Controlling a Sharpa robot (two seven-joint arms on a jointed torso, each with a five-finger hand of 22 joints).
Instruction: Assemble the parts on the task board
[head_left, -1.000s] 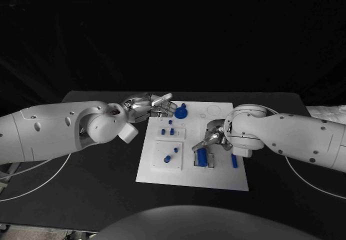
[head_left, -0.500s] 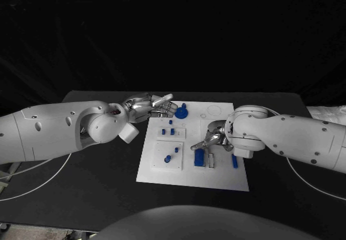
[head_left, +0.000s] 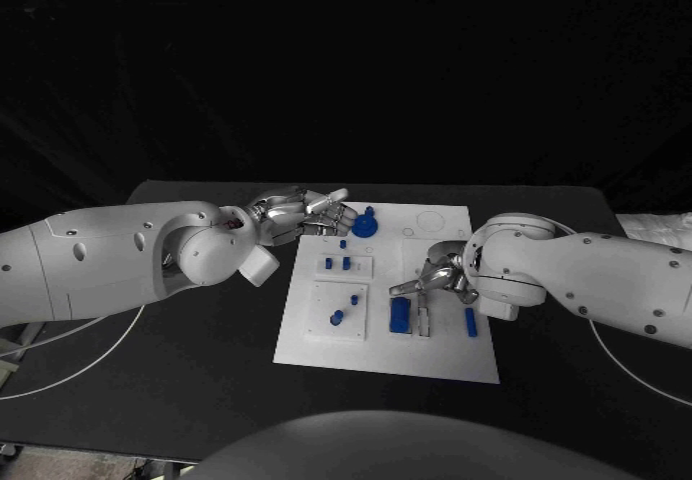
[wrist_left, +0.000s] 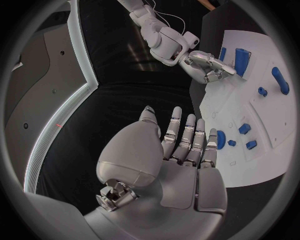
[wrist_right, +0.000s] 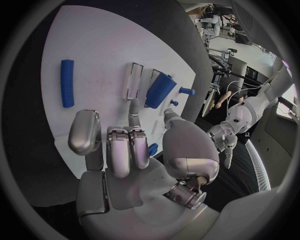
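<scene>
Right hand (head_left: 440, 273) has shifted only slightly over the white rectangular task board (head_left: 433, 355), now off the wide blue block part (head_left: 401, 314) standing mid-board; fingers loosely curled, holding nothing. Likely repositioning for the next pick. Left hand (head_left: 306, 214) unchanged at the board's far-left corner, fingers straight and apart, empty. Board lies flat on the matte black table (head_left: 173, 380); black curtain behind.

A robotics lab: black table (head_left: 188, 400) against dark backdrop, equipment racks (wrist_right: 220, 60) beyond
</scene>
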